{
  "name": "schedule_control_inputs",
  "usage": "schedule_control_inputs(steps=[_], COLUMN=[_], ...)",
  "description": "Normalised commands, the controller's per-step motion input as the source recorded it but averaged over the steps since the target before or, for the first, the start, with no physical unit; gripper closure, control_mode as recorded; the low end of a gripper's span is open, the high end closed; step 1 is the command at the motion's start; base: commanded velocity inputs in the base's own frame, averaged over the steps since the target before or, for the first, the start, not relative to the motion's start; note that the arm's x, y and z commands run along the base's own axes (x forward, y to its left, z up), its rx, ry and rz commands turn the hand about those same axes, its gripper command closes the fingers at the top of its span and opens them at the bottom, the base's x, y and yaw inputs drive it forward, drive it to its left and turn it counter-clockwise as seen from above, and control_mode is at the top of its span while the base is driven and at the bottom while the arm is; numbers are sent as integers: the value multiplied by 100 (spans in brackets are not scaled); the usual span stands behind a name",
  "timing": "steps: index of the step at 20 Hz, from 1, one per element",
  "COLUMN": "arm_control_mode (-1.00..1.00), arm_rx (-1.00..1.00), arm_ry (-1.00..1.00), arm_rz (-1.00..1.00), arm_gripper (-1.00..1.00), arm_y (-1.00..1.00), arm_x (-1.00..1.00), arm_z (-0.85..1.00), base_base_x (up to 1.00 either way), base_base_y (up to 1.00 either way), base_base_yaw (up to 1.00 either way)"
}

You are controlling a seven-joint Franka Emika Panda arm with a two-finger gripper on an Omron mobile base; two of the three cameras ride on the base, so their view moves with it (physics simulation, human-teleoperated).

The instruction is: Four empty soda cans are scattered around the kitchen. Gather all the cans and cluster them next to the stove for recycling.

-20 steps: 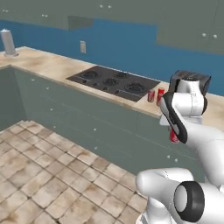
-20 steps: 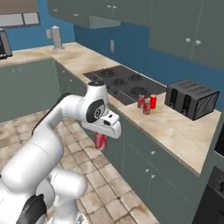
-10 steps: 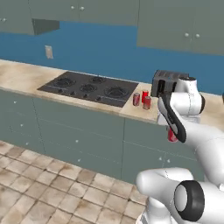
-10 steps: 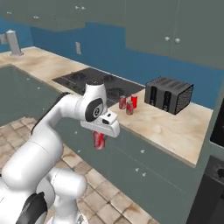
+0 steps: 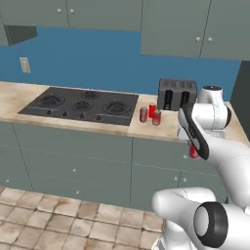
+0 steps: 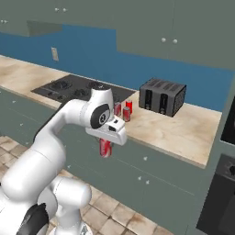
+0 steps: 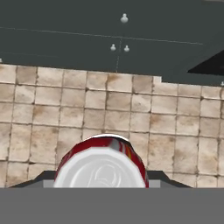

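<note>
Four red soda cans in sight. Three cans [image 5: 150, 114] stand upright as a tight cluster on the beige counter [image 5: 161, 128], just right of the stove [image 5: 80, 105] and left-front of the black toaster [image 5: 177, 94]; same trio [image 6: 123, 110] in right base view, btwn cooktop edge and toaster [image 6: 162, 96]. Can't tell if they touch each other.

Fourth can [image 6: 106, 148] hangs under the gripper [image 6: 106, 146], clamped btwn the jaws, out in front of the grey-green lower cabinets [image 6: 151, 179], below countertop level, above the tan tile floor [image 6: 124, 220]. In left base view only a red sliver of that can [image 5: 194, 153] shows behind the arm's forearm. Hand view: held can [image 7: 101, 166] seen end-on, silvery top facing cam, red body beyond it, tile floor [image 7: 52, 109] and cabinet fronts [image 7: 87, 48] w/ small knobs past it.

Gripper points downward, wrist near counter front edge. Stove [image 6: 73, 89]: flat black, burners bare. Blue wall behind, upper cabinets above.
</note>
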Motion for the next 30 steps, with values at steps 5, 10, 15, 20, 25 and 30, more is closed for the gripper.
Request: schedule_control_inputs(steps=[5, 10, 15, 20, 25, 30], arm_control_mode=[100, 100, 100, 100, 100, 100], arm_rx=[0, 0, 0, 0, 0, 0], arm_ry=[0, 0, 0, 0, 0, 0], arm_rz=[0, 0, 0, 0, 0, 0], arm_gripper=[100, 100, 100, 100, 100, 100], arm_y=[0, 0, 0, 0, 0, 0], arm_x=[0, 0, 0, 0, 0, 0], arm_z=[0, 0, 0, 0, 0, 0], base_base_x=[41, 34, 43, 40, 45, 46], base_base_y=[38, 40, 33, 30, 29, 27], base_base_yaw=[-15, -7, -7, -5, -7, -8])
